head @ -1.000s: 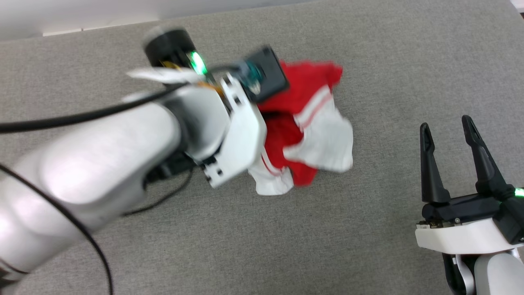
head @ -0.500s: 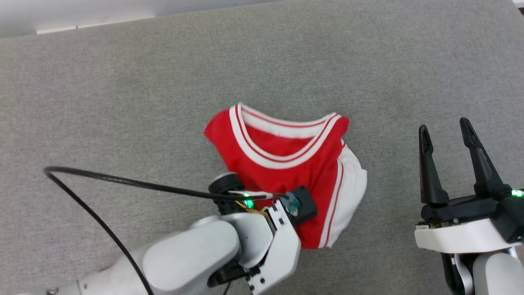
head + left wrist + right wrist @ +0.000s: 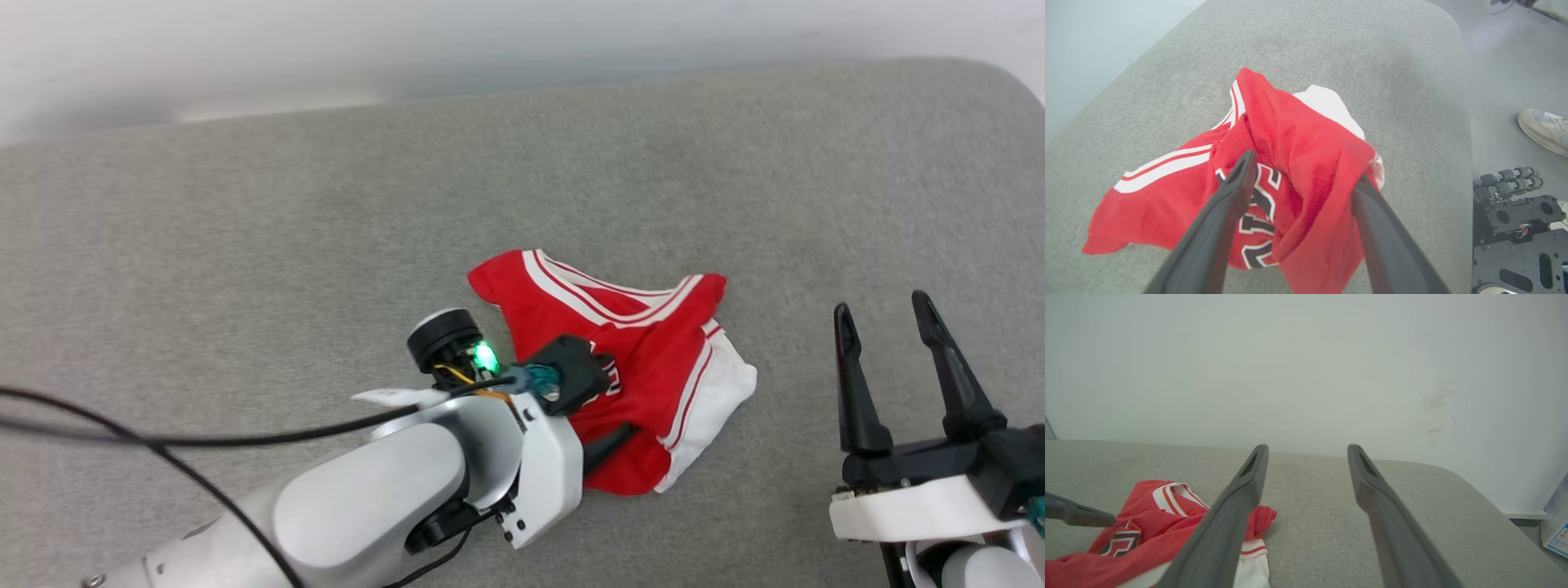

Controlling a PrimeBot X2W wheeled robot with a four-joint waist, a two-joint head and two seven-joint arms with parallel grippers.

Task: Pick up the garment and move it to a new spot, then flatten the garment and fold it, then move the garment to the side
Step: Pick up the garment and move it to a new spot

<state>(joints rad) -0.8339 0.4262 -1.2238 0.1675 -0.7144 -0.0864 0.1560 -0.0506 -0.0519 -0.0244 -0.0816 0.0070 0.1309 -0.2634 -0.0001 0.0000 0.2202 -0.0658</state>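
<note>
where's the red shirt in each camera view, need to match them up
Head view: the shirt lies right of centre, low on the grey pad.
Left wrist view: centre, crumpled.
Right wrist view: bottom-left corner.
Shared landmark: the pad's rounded corner, top right in the head view and left wrist view, middle right in the right wrist view.

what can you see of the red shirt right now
The shirt is a red jersey of soft knit cloth with red-and-white striped trim at the neck and black white-outlined letters on the front. It lies crumpled on the grey padded surface, neck opening away from the robot, a white sleeve with red stripes sticking out on the robot's right. The left end effector stands open over it, a raised fold of cloth between its fingers.
</note>
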